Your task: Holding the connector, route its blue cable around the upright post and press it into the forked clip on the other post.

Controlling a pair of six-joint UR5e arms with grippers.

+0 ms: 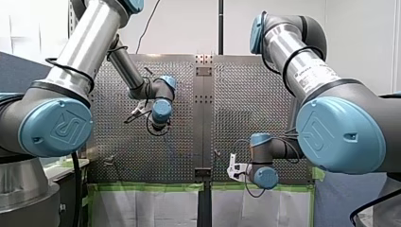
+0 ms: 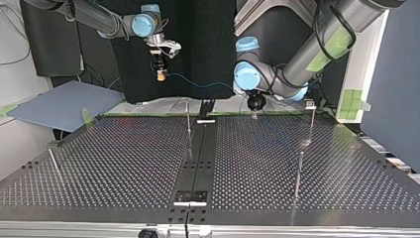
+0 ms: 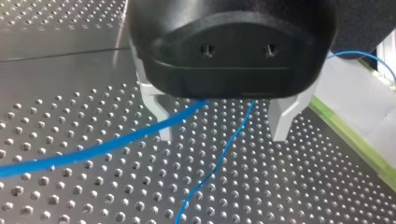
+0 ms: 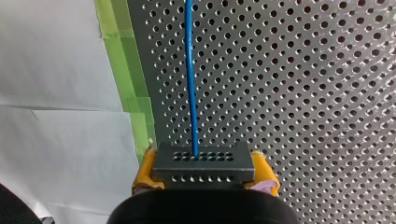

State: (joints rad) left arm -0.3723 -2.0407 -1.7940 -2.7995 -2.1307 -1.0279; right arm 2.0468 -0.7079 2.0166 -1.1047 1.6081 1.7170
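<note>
Both wrist views: my right gripper (image 4: 204, 176) pinches the black connector (image 4: 204, 162), blue cable (image 4: 190, 79) running ahead over the table (image 4: 303, 93), my left gripper (image 3: 222, 130) spread wide astride it, so keep it lightly taut rounding the post (image 2: 188, 118).

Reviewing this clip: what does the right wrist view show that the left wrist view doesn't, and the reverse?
Only the right wrist view: the black connector clamped between my right gripper's yellow pads, with the blue cable leaving it straight ahead.
Only the left wrist view: my left gripper, its pale fingers apart, with two runs of cable passing beneath it, not clamped.
Both: the blue cable, the perforated table and green tape along its edge.
</note>
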